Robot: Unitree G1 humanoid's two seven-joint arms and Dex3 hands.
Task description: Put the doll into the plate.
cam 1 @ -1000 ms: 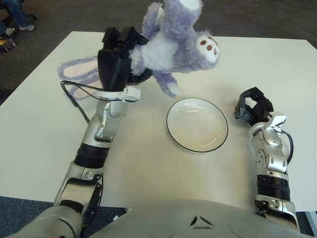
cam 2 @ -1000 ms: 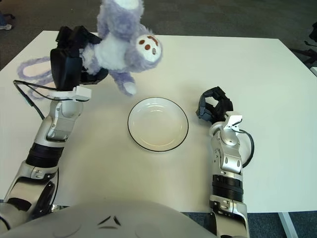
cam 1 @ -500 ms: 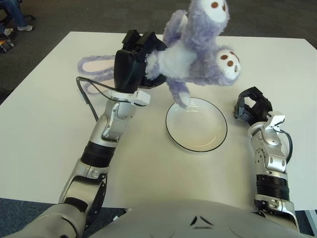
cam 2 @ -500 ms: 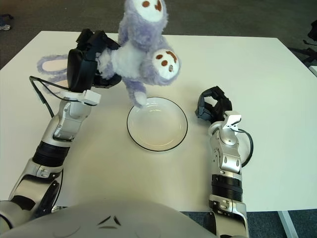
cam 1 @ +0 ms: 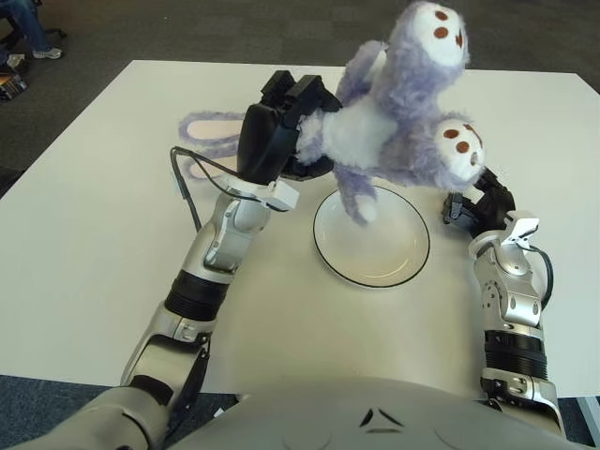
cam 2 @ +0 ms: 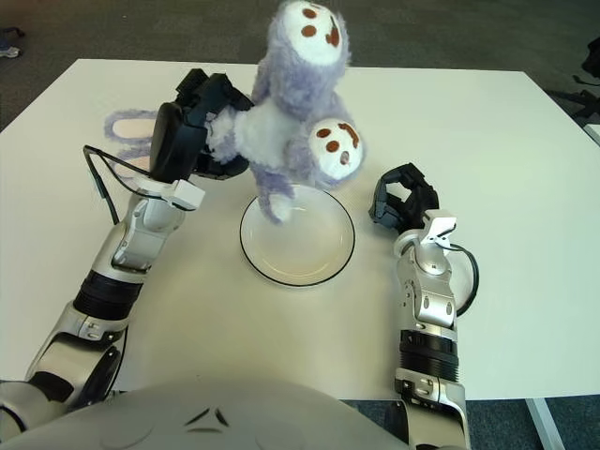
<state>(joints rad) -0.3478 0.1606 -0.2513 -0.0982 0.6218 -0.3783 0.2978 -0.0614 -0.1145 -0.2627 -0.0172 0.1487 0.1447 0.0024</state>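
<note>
Carrying the doll (cam 2: 281, 122) toward the plate (cam 2: 297, 272): transport step, release not yet done. Left robot hand (cam 2: 192, 131) is clamped on its torso, holding it aloft; one arm dangles over the plate's far-left rim. Next: lower over centre, then let go. Right robot hand (cam 2: 401, 202) idle beside the plate, fingers curled, holding nothing.

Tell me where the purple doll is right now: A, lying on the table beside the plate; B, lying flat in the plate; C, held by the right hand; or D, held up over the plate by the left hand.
D: the left hand grips the doll aloft over the plate, one arm dangling above it.
</note>
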